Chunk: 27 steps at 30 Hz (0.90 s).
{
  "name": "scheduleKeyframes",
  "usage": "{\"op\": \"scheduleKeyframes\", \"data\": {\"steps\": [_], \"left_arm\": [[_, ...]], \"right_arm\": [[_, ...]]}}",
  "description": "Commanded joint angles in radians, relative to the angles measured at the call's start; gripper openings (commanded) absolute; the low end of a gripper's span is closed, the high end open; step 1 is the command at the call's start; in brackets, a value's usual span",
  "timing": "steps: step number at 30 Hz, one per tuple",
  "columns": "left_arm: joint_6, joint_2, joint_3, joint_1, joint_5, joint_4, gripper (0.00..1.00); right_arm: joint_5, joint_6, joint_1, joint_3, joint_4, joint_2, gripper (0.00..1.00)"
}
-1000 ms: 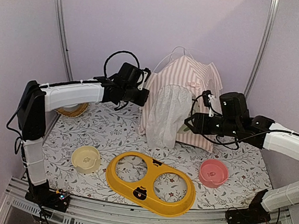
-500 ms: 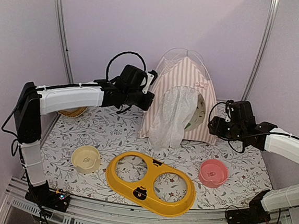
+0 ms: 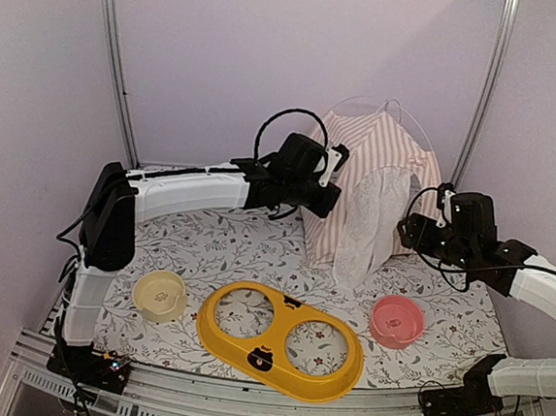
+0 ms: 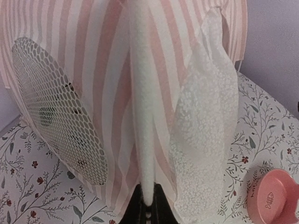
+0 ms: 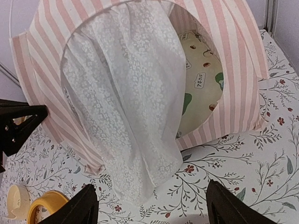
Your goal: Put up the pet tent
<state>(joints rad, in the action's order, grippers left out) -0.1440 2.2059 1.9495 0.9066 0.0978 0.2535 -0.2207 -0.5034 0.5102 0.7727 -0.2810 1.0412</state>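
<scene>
— What is seen on the flowered table, beneath the lilac walls?
— The pet tent is found at the back right, with its lace curtain hung across the door.
— How are the left jaws set?
— They are pinched narrowly on the tent's white seam.
— And the right jaws?
— They are spread wide in front of the door. Nothing is gripped, and the tent is not touched.
</scene>
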Motion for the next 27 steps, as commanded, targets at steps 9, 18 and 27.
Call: {"op": "scheduleKeyframes", "data": {"steps": [9, 18, 27], "left_arm": [[-0.038, -0.016, 0.086, -0.046, -0.017, 0.054, 0.00], [-0.020, -0.022, 0.109, -0.045, -0.044, 0.075, 0.00], [-0.003, -0.031, 0.112, -0.045, -0.045, 0.069, 0.00]], "right_arm": [[0.172, 0.041, -0.087, -0.163, 0.400, 0.206, 0.77], [0.177, 0.080, -0.102, -0.059, 0.558, 0.447, 0.65], [0.152, 0.085, -0.101, 0.022, 0.443, 0.440, 0.01]]}}
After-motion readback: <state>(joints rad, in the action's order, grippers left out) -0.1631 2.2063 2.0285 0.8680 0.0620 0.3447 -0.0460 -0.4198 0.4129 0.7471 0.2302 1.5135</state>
